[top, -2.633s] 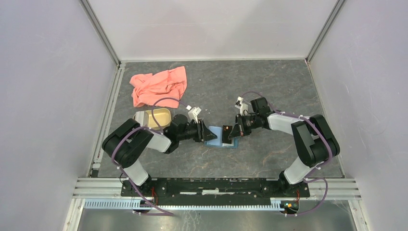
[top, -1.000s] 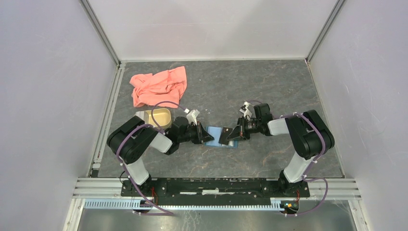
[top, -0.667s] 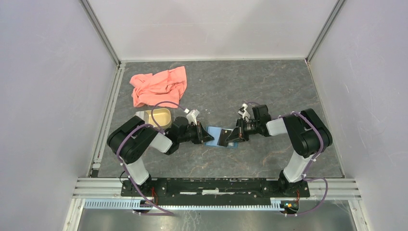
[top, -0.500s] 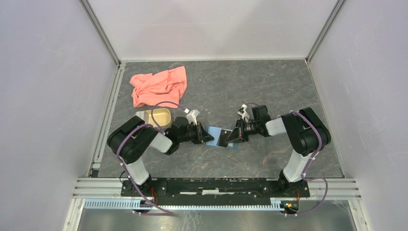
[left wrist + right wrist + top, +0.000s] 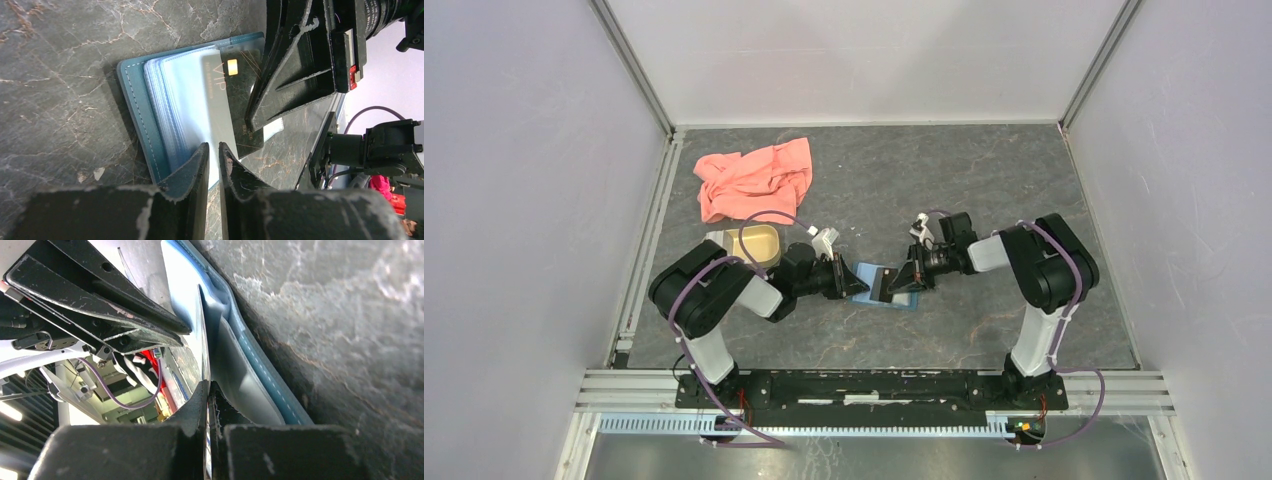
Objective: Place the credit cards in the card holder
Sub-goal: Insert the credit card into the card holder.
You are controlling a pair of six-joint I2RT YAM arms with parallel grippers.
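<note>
The card holder [image 5: 868,274] lies open on the table between both arms, its teal cover [image 5: 145,115] under a stack of clear sleeves. My left gripper [image 5: 214,150] is shut on a clear sleeve at its near edge. A dark credit card [image 5: 237,95] marked VIP lies partly inside a sleeve, held by my right gripper [image 5: 894,285]. From the right wrist, that card [image 5: 203,340] shows edge-on between the shut jaws [image 5: 208,387], beside the holder's teal rim [image 5: 260,375]. The left gripper's fingers [image 5: 100,295] are opposite.
A tan oval dish [image 5: 754,243] stands just behind the left arm's wrist. A salmon-pink cloth [image 5: 754,178] lies crumpled at the back left. Side walls and metal rails border the table.
My right gripper has slid left with the dark card, bringing it farther over the card holder. The left gripper has held its place.
</note>
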